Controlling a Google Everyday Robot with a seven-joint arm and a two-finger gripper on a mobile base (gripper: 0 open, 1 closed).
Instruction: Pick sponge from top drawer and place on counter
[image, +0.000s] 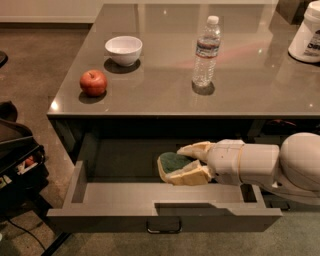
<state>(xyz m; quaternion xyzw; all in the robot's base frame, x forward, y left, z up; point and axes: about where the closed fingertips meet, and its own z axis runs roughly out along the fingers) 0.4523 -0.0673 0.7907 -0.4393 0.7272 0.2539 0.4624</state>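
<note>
Camera view, from above the front of the counter (150, 97). Clamps the sponge (171, 161) in the hand (180, 165), one pale finger (194, 148) over the far edge and the other under the near edge, set narrow around the pad. Holds it over the open top drawer (75, 182), right of middle, dark green face tilted up, yellow foam showing along the left rim. The pad is lifted clear of the drawer floor. Reaches in from the right on a thick white arm (260, 162), passing below the counter edge. Small metal loop handle (163, 227) at the centre of the drawer front. On the counter, well apart: red apple (93, 82) near the left front corner, white bowl (123, 50) behind it, clear water bottle (206, 52) upright near the middle, white tub (306, 35) at the far right, cut off by the frame.
</note>
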